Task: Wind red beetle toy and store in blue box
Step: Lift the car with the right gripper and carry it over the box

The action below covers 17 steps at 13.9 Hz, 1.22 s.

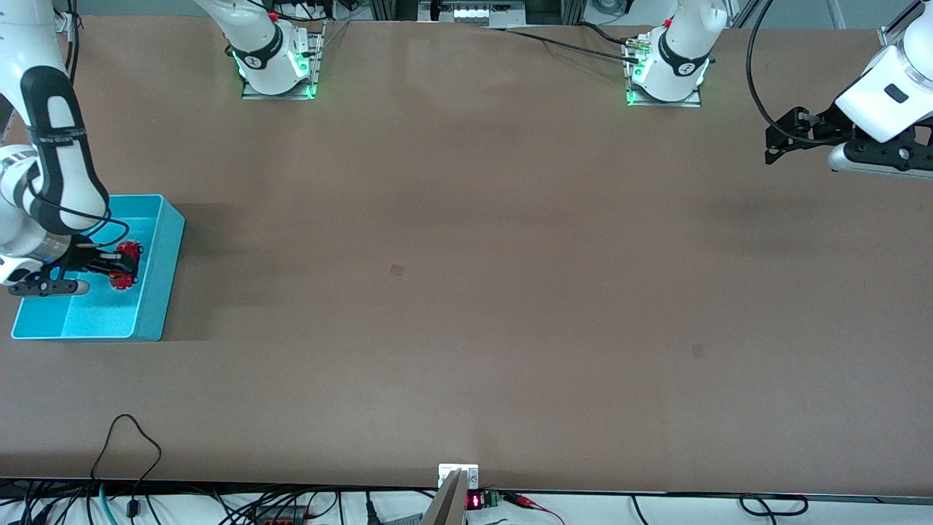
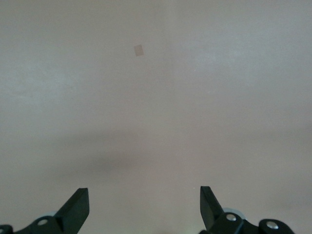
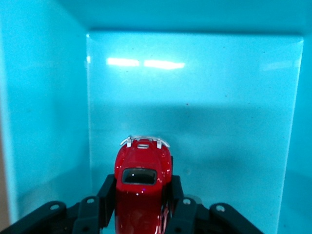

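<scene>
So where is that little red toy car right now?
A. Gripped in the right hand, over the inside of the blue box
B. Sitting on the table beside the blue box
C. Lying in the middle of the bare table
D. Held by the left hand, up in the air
A: the right hand is shut on the red beetle toy, with the blue box under it; the left hand is open and holds nothing.

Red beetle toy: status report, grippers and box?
Right gripper shut on red beetle toy, inside the blue box. Left gripper open, waiting over bare table at its own end. Nothing in the way.
</scene>
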{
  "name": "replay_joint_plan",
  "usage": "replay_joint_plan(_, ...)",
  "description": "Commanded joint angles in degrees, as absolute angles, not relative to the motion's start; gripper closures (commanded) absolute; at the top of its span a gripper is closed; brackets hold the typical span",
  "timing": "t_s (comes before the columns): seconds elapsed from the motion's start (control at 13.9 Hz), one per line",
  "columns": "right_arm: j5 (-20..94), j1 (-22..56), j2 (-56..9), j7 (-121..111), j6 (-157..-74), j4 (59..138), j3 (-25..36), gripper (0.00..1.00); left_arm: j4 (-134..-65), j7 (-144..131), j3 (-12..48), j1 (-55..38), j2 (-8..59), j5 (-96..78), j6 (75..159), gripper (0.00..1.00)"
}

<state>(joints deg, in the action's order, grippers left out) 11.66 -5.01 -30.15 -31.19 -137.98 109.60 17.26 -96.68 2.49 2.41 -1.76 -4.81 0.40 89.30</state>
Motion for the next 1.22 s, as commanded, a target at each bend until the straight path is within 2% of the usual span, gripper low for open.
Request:
replay_joint_plan(0.0,9.6,-5.4,-31.5,-29.8,-139.7,109.2,17.0,0.82,-95.0,2.8,2.5,-1.4,-4.0,-0.6,88.5,0.0)
replay_joint_plan(0.29,9.8,-6.9,-34.4,-32.9,-144.1,109.2,17.0,0.77,-95.0,2.8,2.5,-1.3,-4.0,-0.6,88.5,0.0)
replay_joint_plan(0.36,9.9,-6.9,-34.5,-33.0,-145.3,109.5,17.0,0.72,-94.9,2.8,2.5,-1.3,-4.0,-0.7,88.5,0.0)
replay_joint_plan(0.43,9.8,-7.0,-34.8,-33.0,-145.6,109.5,17.0,0.59,-95.0,2.8,2.5,-1.3,-4.0,-0.6,88.5,0.0)
replay_joint_plan(0.5,9.8,-7.0,-35.0,-33.3,-145.7,109.5,17.0,0.4,-94.9,2.8,2.5,-1.3,-4.0,-0.6,88.5,0.0)
replay_joint_plan(0.57,10.0,-7.0,-35.0,-34.9,-145.8,109.5,17.0,0.09,-94.9,2.8,2.5,-1.3,-4.0,-0.7,88.5,0.0)
replay_joint_plan(0.65,10.1,-7.0,-34.9,-36.4,-145.7,109.5,17.0,0.0,-95.0,2.8,2.5,-1.3,-4.0,-0.6,88.5,0.0)
replay_joint_plan(0.86,10.4,-6.9,-32.6,-36.1,-144.7,109.5,17.0,0.0,-94.9,2.8,2.5,-1.3,-4.0,-0.6,88.5,0.0)
replay_joint_plan(1.0,10.3,-6.3,-27.5,-35.5,-138.4,109.2,16.8,0.0,-95.0,2.8,2.5,-1.3,-4.0,-0.6,88.5,0.0)
replay_joint_plan(1.15,10.2,-4.3,-24.1,-33.9,-135.6,108.7,16.7,0.0,-94.9,2.8,2.5,-1.2,-4.0,-0.7,88.5,0.0)
